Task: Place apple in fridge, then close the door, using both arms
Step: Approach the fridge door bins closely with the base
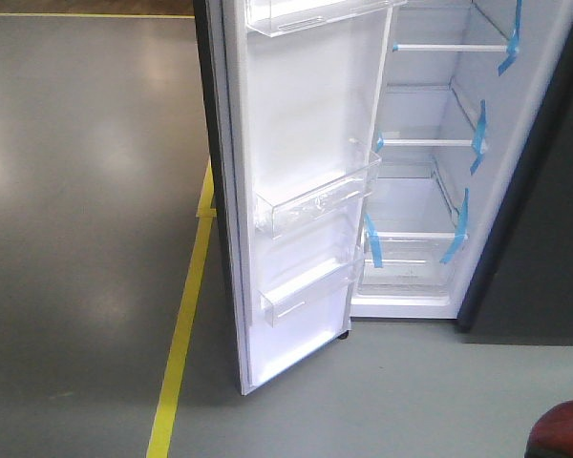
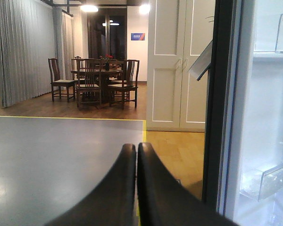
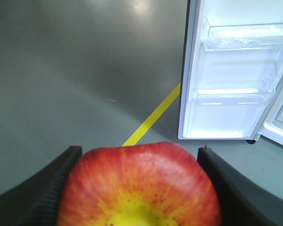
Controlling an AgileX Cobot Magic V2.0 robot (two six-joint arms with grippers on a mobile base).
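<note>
Right wrist view: my right hand [image 3: 137,157] pinches the apple [image 3: 139,188]; the open fridge [image 1: 415,114] lies ahead and right of it, beyond the door [image 3: 226,108]. My left hand [image 2: 137,160], fingers pressed together, sits left of the door's edge, so I judge it nearer for closing.

Grey glossy floor [image 1: 76,239], yellow line [image 1: 177,353] taped on it, running near to far. Fridge [image 1: 420,191] stands on floor at right, door [image 1: 306,124] open, its lower corner near the line.
</note>
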